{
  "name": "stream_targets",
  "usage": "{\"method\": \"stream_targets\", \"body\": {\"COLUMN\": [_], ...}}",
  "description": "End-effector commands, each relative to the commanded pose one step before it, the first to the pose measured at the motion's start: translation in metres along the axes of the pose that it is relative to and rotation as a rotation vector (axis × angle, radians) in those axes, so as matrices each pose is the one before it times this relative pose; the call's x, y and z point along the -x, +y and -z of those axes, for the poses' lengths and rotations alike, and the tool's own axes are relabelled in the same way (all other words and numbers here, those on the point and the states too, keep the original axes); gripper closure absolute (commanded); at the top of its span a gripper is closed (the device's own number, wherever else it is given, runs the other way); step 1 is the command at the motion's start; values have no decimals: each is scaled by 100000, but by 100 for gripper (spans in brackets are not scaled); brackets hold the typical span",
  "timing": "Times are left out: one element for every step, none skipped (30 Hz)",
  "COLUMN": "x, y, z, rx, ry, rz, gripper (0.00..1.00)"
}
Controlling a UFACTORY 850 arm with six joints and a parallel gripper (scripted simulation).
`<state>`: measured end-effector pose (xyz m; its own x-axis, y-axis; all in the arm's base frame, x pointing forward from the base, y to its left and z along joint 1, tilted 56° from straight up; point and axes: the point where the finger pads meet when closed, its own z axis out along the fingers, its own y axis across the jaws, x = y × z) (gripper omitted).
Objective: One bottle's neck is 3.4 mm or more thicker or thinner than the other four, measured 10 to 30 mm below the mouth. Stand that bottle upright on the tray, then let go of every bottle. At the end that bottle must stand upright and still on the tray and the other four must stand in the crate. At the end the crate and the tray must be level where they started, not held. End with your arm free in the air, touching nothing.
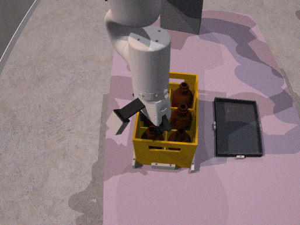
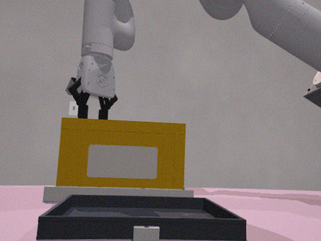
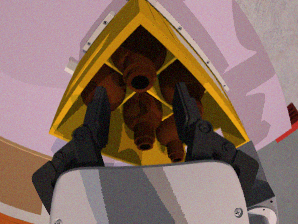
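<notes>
A yellow crate holds several brown bottles. Three bottles stand in its right column [image 1: 182, 94] [image 1: 181, 116] [image 1: 180, 135] and one at the front left [image 1: 151, 132]. My gripper [image 1: 159, 126] hangs straight down over the left column's middle cell and hides the bottle there. In the exterior view the fingertips [image 2: 92, 115] are level with the crate's top rim [image 2: 122, 125]. In the wrist view the open fingers stand apart on either side of a bottle's mouth [image 3: 140, 83], not touching it. The dark tray [image 1: 237, 127] lies empty to the right of the crate.
The crate sits on a pale base [image 1: 163, 165] on the pink mat. The tray also shows in the exterior view [image 2: 140, 215], in front of the crate. A dark block [image 1: 181, 14] stands at the back. The wrist camera housing [image 1: 121, 119] juts left of the crate.
</notes>
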<state>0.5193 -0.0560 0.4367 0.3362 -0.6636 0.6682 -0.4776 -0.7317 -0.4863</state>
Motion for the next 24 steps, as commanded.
{"method": "stream_targets", "body": {"x": [-45, 0, 0, 0, 0, 0, 1, 0, -1, 0, 0, 0, 0, 0, 1, 0, -1, 0, 1, 0, -1, 0, 1, 0], "y": [-35, 0, 0, 0, 0, 0, 0, 0, 0, 0, 0, 0, 0, 0, -1, 0, 0, 0, 0, 0, 0, 0, 0, 0], "z": [-55, -36, -40, -45, -50, -55, -59, -66, -74, -78, -82, -86, 0, 0, -90, -99, -104, -107, -109, -114, -122, -123, -123, -128], "rx": [-83, 1, 1, 0, -1, -1, -2, -1, 3, 2, 0, -2, 0, 0, -4, 2, 3, 0, -3, -1, 3, 0, -3, 0], "ry": [87, 0, 0, 0, 0, -1, -1, -1, 2, 1, 0, -1, 0, 0, -2, 1, 1, 0, -1, -1, 2, 0, -2, 0], "rz": [-6, 0, 0, 0, 0, 0, 0, 0, 0, 0, 0, 0, 0, 0, 0, 0, 0, 0, 0, 0, 0, 0, 0, 0], "gripper": [35, 35, 35, 35, 35, 35, 35, 35, 35, 35, 35, 35, 35, 35, 35, 35, 35, 35, 35, 35, 35, 35, 35, 35]}}
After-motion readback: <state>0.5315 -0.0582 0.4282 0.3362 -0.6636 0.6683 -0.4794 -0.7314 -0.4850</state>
